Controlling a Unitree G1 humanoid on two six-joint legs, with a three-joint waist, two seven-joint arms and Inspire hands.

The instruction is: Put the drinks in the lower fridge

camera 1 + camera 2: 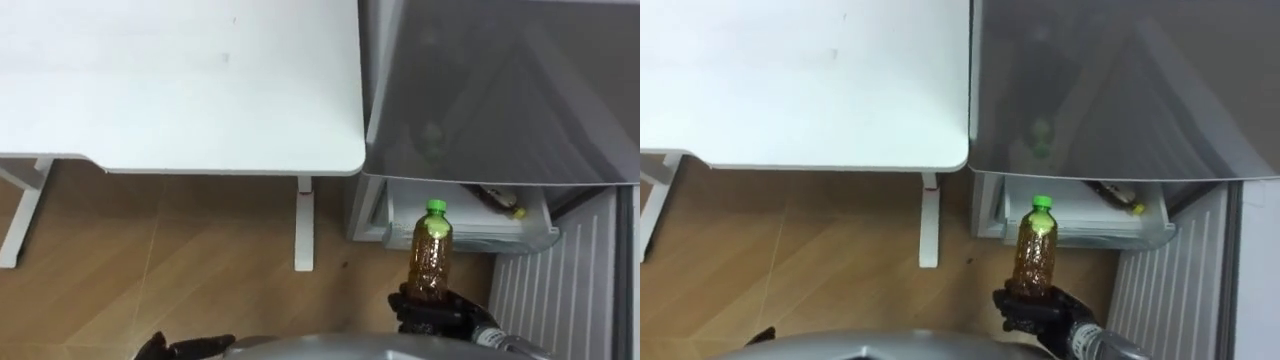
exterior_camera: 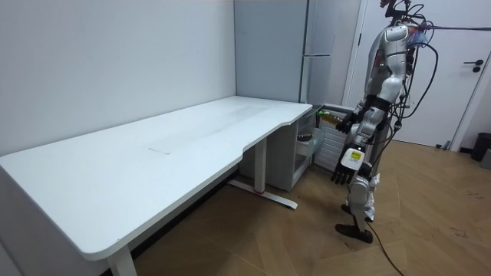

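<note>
Where the robot stands: at the bench [image 1: 180, 80] end, facing the fridge [image 1: 500, 90], whose lower part is open.
Risk at fridge: the shut upper door seems to overhang the drawer [image 1: 470, 240]; a bottle [image 1: 431, 255] carried in tipped forward may catch its cap on that edge.
Risk at drawer: the clear front wall lies between bottle and inside; too low an approach would knock it.
Risk in grasp: the right hand [image 1: 435, 312] is clenched round the bottle's base alone, so the tall bottle could tip or slip when lowered.
Bottle: brown drink, green cap, tipped well forward, just before the drawer, not yet inside.
Lower door [image 1: 565, 285]: open at the right, clear of the path.
Left hand [image 1: 175, 347]: low at the left, fingers loose, holding nothing.
In the way: a yellow-capped bottle [image 1: 497, 200] lies in the drawer's right part; the left part looks free.
</note>
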